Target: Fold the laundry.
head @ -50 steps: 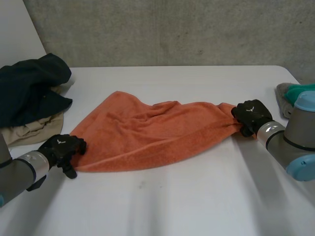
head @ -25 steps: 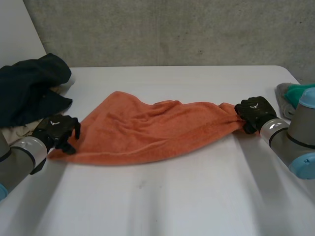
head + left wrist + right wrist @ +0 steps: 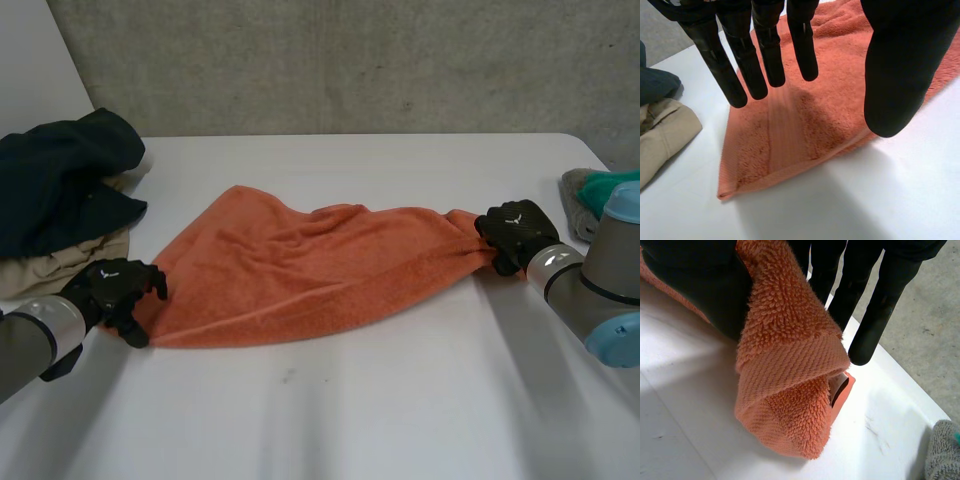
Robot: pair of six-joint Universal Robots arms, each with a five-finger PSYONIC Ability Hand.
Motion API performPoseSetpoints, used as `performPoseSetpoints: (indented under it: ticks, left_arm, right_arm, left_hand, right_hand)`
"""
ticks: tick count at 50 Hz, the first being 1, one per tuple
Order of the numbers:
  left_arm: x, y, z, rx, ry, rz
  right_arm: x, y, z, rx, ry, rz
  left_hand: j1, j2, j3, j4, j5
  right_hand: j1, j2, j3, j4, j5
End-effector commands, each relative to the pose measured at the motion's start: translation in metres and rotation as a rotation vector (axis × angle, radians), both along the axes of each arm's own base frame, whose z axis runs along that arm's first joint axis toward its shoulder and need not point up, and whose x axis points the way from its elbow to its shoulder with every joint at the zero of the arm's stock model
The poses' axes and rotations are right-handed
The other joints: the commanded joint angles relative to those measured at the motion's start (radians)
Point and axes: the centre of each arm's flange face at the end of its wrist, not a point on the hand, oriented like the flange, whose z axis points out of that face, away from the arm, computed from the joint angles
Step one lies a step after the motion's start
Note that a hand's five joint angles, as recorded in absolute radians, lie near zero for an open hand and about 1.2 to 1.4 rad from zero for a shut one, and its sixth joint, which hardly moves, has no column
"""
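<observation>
The white counter (image 3: 400, 400) is the biggest thing here. The orange towel (image 3: 300, 270) lies stretched across its middle, wrinkled and bunched at its right end. At the left sits a dark pile of clothes (image 3: 60, 180) on a tan cloth (image 3: 70, 262). At the far right lies a grey cloth (image 3: 578, 195).

The right hand (image 3: 515, 235) has the towel's right end squeezed between its thumb and fingers. It holds a thick lump, not one neat corner. If it lifts like that, the fold may come out crooked, because the edges will not line up.

The left hand (image 3: 115, 290) is over the towel's near left corner. Its fingers (image 3: 765, 55) are straight and spread, and they hold nothing. The corner lies flat on the counter under them. Flat cloth is hard to pick up, so the fingers could slide over it or push it into more wrinkles. If the right hand pulls while the left has no hold, the whole towel may slide away. The tan cloth is near the left hand, so a wide grab might catch it too.
</observation>
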Motion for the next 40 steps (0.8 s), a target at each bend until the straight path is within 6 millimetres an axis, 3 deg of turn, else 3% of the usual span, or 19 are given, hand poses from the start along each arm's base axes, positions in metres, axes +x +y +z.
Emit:
performPoseSetpoints:
  ticks: [1, 12, 16, 21, 29, 33, 38, 40]
  left_arm:
    - [0.0, 0.006, -0.012, 0.041, 0.005, -0.007]
    - [-0.002, -0.005, -0.025, 0.032, -0.023, -0.033]
    - [-0.009, -0.011, -0.026, -0.009, -0.022, -0.049]
    - [-0.013, -0.018, -0.018, -0.077, -0.031, -0.034]
    - [-0.01, -0.022, 0.027, -0.196, 0.051, 0.042]
    - [-0.007, -0.014, 0.068, -0.264, 0.117, 0.062]
    - [0.002, 0.005, 0.137, -0.398, 0.212, 0.097]
    - [0.003, 0.012, 0.153, -0.427, 0.237, 0.1]
  right_arm:
    - [0.001, 0.0, -0.001, 0.001, 0.002, 0.003]
    - [0.0, 0.002, 0.0, 0.003, 0.002, 0.003]
    - [-0.001, 0.0, 0.002, -0.002, -0.001, -0.004]
    - [-0.003, 0.0, 0.006, -0.009, -0.008, -0.01]
    - [-0.006, 0.007, 0.033, -0.022, -0.015, -0.013]
    - [-0.009, 0.018, 0.06, -0.008, 0.007, -0.007]
    - [-0.025, 0.029, 0.116, -0.027, 0.069, -0.008]
    - [-0.03, 0.034, 0.131, -0.024, 0.082, -0.008]
  left_hand:
    - [0.063, 0.059, 0.052, 0.066, 0.077]
    - [0.338, 0.334, 0.328, 0.342, 0.352]
    - [0.83, 0.826, 0.82, 0.833, 0.844]
    - [0.832, 0.828, 0.821, 0.835, 0.845]
    - [0.832, 0.828, 0.821, 0.835, 0.845]
    - [0.832, 0.828, 0.821, 0.835, 0.845]
    - [0.832, 0.828, 0.821, 0.835, 0.845]
    - [0.832, 0.828, 0.821, 0.835, 0.845]
  right_hand:
    - [0.281, 0.226, 0.209, 0.195, 0.23]
    - [0.281, 0.226, 0.209, 0.195, 0.23]
    - [0.281, 0.226, 0.209, 0.195, 0.23]
    - [0.281, 0.226, 0.209, 0.195, 0.23]
    - [0.281, 0.226, 0.209, 0.195, 0.23]
    - [0.281, 0.227, 0.209, 0.196, 0.23]
    - [0.281, 0.227, 0.209, 0.196, 0.23]
    - [0.281, 0.227, 0.209, 0.196, 0.23]
